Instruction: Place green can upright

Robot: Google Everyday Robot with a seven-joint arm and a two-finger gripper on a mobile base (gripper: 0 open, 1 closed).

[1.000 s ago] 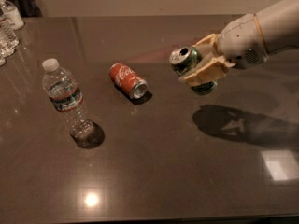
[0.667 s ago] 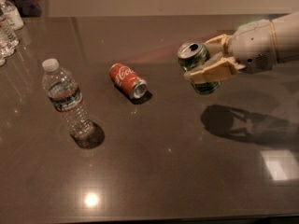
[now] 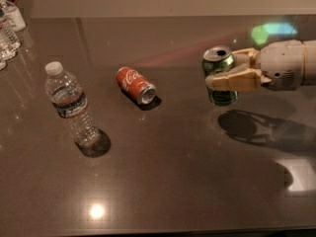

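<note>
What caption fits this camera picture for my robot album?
The robot's gripper holds the green can upright over the dark table, near a tipped Coca-Cola can and a standing water bottle.

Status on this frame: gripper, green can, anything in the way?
Gripper at frame right, shut on green can. Can roughly upright, apparently off the table. Red can, on its side, and water bottle well apart.

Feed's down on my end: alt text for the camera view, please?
The gripper, reaching in from the right, holds the green can roughly upright above the dark table. A red Coca-Cola can lies on its side left of it; a water bottle stands farther left.
</note>
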